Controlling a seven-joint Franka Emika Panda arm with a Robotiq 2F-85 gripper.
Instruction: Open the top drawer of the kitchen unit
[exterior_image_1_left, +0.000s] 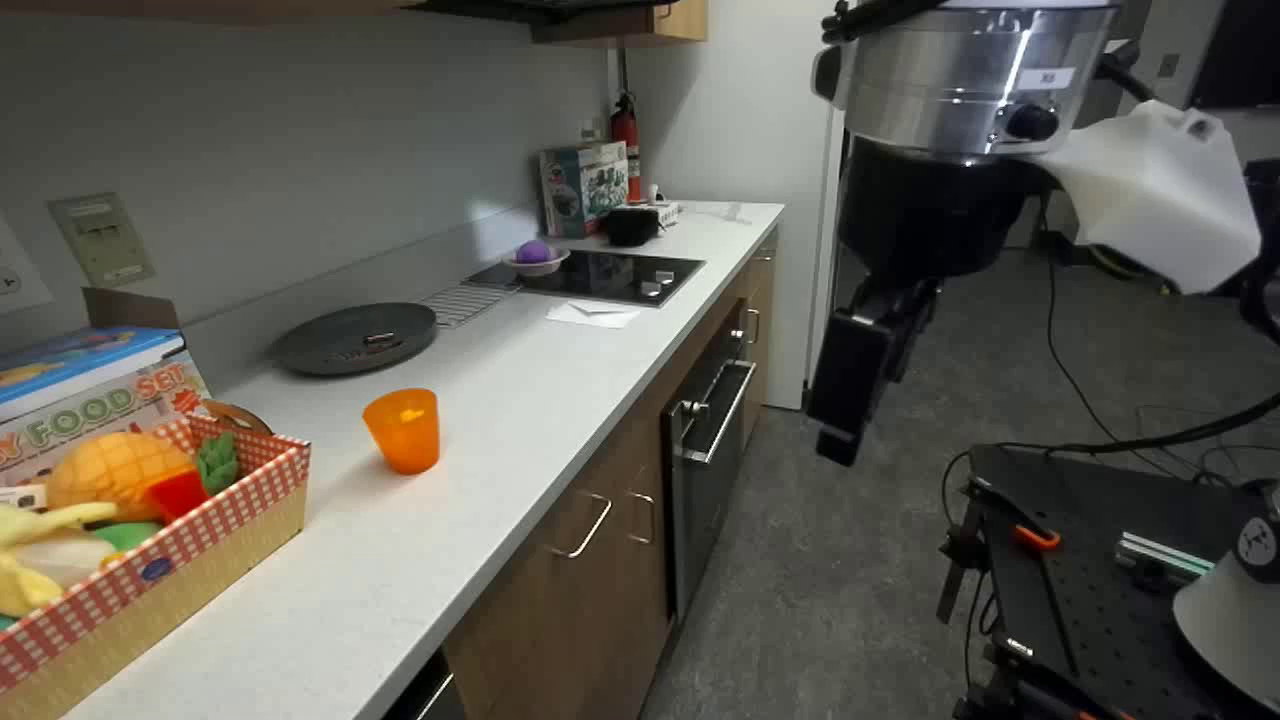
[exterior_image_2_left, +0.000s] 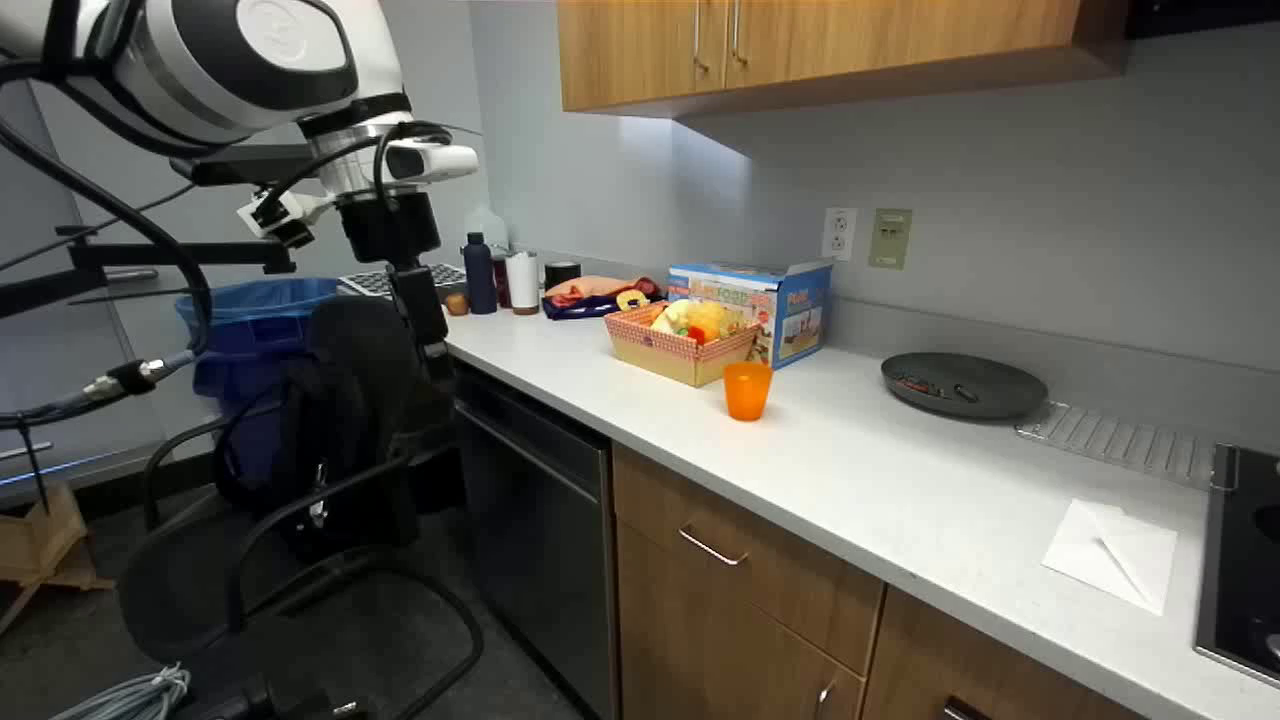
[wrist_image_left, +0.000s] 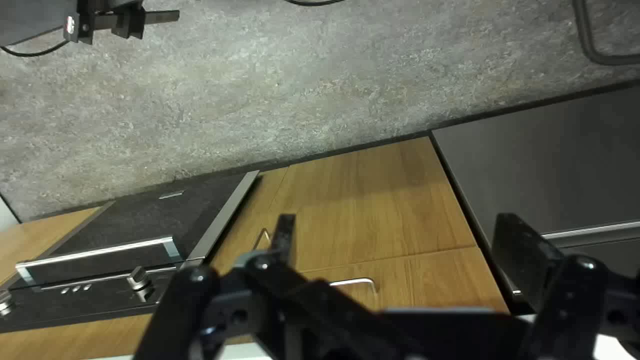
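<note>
The kitchen unit's white worktop (exterior_image_1_left: 500, 400) and brown fronts show in both exterior views, with its worktop also here (exterior_image_2_left: 860, 490). The top drawer (exterior_image_2_left: 760, 545) is shut, its front flush under the worktop, with a slim silver bar handle (exterior_image_2_left: 712, 546). In an exterior view the drawer (exterior_image_1_left: 570, 522) shows at a steep angle. My gripper (exterior_image_1_left: 840, 440) hangs in the air in front of the unit, apart from the drawer; it also shows here (exterior_image_2_left: 436, 362). In the wrist view the gripper (wrist_image_left: 397, 225) is open and empty. The drawer (wrist_image_left: 440, 280) lies beyond the fingers; the left finger hides part of its handle (wrist_image_left: 355, 281).
An orange cup (exterior_image_2_left: 747, 390) and a toy food basket (exterior_image_2_left: 680, 345) stand on the worktop above the drawer. A dark dishwasher (exterior_image_2_left: 530, 520) and an oven (exterior_image_1_left: 710, 450) flank the brown fronts. A dark robot table (exterior_image_1_left: 1100, 570) stands opposite the unit.
</note>
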